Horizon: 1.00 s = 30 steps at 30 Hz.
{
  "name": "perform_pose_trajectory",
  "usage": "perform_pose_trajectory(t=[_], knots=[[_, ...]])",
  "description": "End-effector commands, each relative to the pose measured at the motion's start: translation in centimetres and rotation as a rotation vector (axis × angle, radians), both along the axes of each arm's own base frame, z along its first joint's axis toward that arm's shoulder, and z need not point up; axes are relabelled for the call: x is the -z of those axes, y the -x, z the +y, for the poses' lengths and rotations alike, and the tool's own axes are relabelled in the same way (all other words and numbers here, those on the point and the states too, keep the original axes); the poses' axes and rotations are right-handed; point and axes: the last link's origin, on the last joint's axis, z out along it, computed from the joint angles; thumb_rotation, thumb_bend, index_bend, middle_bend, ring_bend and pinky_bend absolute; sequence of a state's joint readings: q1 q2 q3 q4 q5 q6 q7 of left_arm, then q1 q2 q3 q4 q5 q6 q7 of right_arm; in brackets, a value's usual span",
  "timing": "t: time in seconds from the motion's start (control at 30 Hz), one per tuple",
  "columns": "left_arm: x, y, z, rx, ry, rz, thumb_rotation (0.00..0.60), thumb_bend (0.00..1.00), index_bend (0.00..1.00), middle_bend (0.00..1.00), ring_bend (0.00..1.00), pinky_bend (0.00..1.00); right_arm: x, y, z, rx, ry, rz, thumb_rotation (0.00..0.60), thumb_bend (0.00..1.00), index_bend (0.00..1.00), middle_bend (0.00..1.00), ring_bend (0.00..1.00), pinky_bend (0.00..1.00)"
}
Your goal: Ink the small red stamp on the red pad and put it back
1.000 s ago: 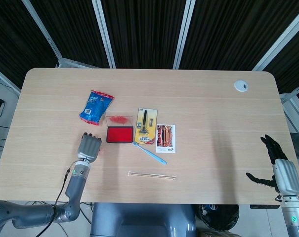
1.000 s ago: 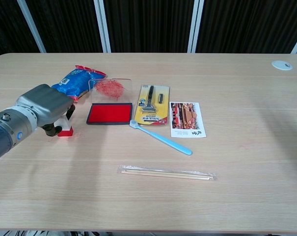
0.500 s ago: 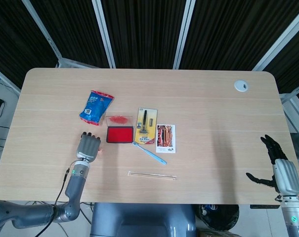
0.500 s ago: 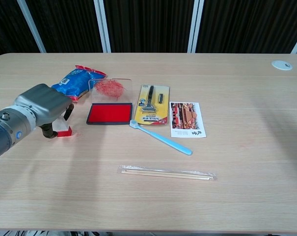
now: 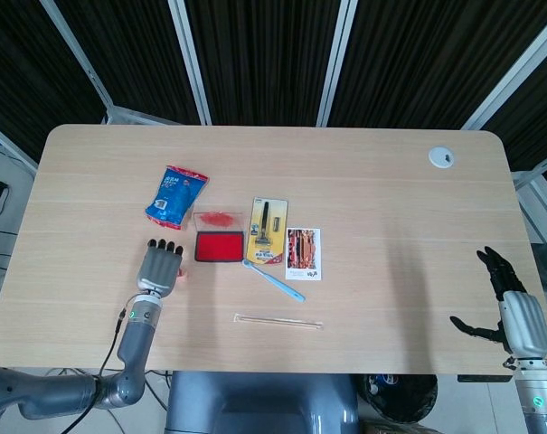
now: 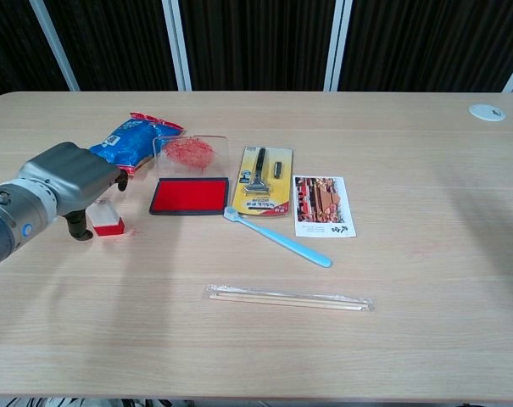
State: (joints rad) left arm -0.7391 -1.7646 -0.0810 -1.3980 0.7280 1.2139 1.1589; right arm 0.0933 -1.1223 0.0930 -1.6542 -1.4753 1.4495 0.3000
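The small red stamp, red base with a white top, stands upright on the table left of the red ink pad. The pad's clear lid is raised behind it. My left hand hovers just left of the stamp with fingers apart; its thumb is beside the stamp and nothing is in its grasp. In the head view the left hand covers most of the stamp, and the pad lies to its right. My right hand hovers open over the table's right front corner.
A blue snack bag lies behind the left hand. Right of the pad are a yellow razor pack, a blue toothbrush and a picture card. Wrapped chopsticks lie nearer the front. A cable grommet sits at the far right.
My left hand has let go of the stamp and drawn back slightly to the left. The stamp now stands free on the table. The right hand has not moved.
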Motion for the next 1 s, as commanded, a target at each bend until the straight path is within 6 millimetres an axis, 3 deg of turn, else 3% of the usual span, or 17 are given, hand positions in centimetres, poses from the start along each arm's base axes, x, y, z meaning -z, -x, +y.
perform_pose_trajectory(t=[0.03, 0.3, 0.47, 0.73, 1.0], knots=[[-1.1, -0.4, 0.0, 0.007, -0.022, -0.039, 0.600, 0.15, 0.17, 0.14, 0.13, 0.19, 0.0, 0.0, 0.0, 0.000, 0.000, 0.001, 0.600, 0.17, 0.00, 0.00, 0.00, 0.19], [-6.0, -1.6, -1.4, 0.070, -0.088, -0.220, 0.600, 0.15, 0.09, 0.05, 0.05, 0.10, 0.0, 0.0, 0.0, -0.003, 0.001, 0.011, 0.600, 0.17, 0.00, 0.00, 0.00, 0.19], [-9.6, -0.7, -3.5, 0.112, -0.134, -0.321, 0.600, 0.14, 0.03, 0.01, 0.01, 0.06, -0.1, 0.0, 0.0, -0.009, 0.006, 0.025, 0.600, 0.17, 0.00, 0.00, 0.00, 0.19], [-14.6, 3.9, -8.3, 0.114, -0.226, -0.445, 0.600, 0.13, 0.00, 0.00, 0.00, 0.01, 0.0, 0.1, 0.1, -0.022, 0.019, 0.085, 0.600, 0.16, 0.00, 0.00, 0.00, 0.19], [-17.6, 8.6, -12.1, 0.131, -0.311, -0.503, 0.600, 0.12, 0.00, 0.00, 0.00, 0.00, 0.3, -0.1, 0.1, -0.036, 0.045, 0.140, 0.600, 0.15, 0.00, 0.00, 0.00, 0.19]])
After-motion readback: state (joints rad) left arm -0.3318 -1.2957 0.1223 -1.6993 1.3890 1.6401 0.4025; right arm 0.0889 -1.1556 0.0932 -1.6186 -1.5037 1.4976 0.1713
